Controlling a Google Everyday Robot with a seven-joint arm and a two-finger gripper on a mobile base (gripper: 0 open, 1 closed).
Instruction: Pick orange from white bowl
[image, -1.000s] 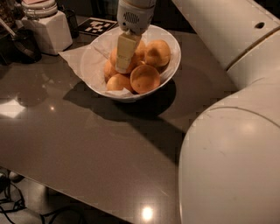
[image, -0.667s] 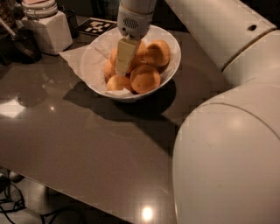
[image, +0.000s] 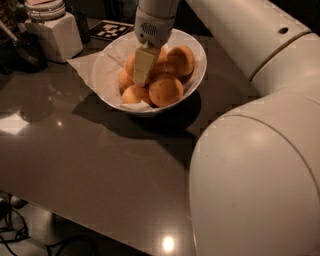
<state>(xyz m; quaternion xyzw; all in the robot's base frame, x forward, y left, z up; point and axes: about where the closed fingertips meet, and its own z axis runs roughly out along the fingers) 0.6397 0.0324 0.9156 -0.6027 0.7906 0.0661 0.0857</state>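
The white bowl (image: 199, 50) stands on the dark table at the back, lined with crumpled white paper (image: 87, 65). Several oranges lie in it: one at the front (image: 166, 90), one at the back right (image: 181, 60), one at the front left (image: 134, 94). My gripper (image: 141, 80) reaches straight down into the bowl from above. Its tip is among the oranges at the bowl's left-centre, against the oranges behind it. The oranges under it are partly hidden.
A white square jar with a stacked lid (image: 52, 35) stands at the back left, with a dark object (image: 27, 50) beside it. A black-and-white marker tag (image: 111, 30) lies behind the bowl. My large white arm (image: 250, 175) fills the right side. Cables lie below the table's front edge.
The gripper has stayed down in the bowl, sinking slightly among the oranges. The arm's big elbow has shifted a little to the left. The oranges have not visibly moved.
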